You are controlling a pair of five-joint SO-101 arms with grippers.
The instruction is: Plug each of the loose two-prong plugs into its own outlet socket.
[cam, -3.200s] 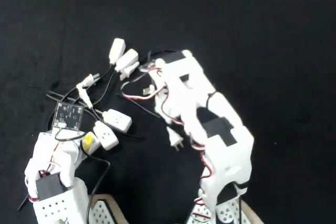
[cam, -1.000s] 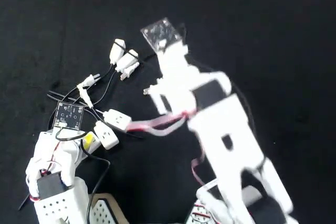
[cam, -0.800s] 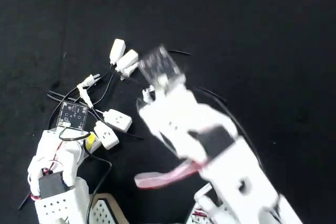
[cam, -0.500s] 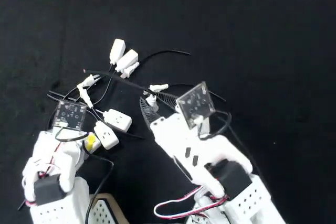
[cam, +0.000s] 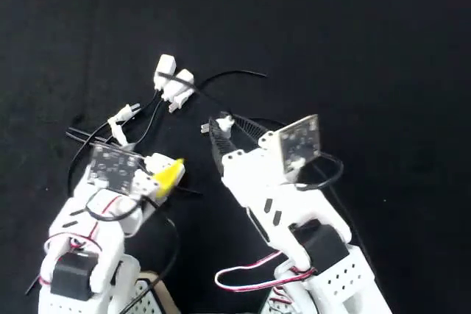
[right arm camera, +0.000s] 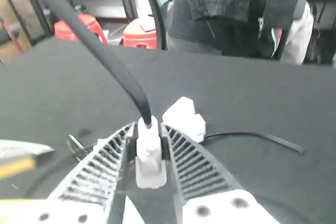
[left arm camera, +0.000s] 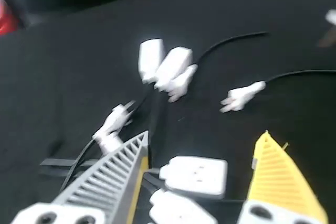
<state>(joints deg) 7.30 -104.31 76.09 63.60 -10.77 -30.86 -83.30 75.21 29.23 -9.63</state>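
White two-prong plug [right arm camera: 149,157] on black cable is clamped in right gripper [right arm camera: 149,127], approx. centre of black table [cam: 383,64]; left gripper [left arm camera: 205,137] is spread apart over white rectangular socket [left arm camera: 194,174].

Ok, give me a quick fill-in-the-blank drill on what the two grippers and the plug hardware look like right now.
1. The right gripper is ___ on a white two-prong plug.
2. The cord running from that plug is ___ in colour.
3. The left gripper hangs over a white outlet socket with its jaws ___.
4. One finger of the left gripper is grey; the other is ___.

Missing words: shut; black; open; yellow.
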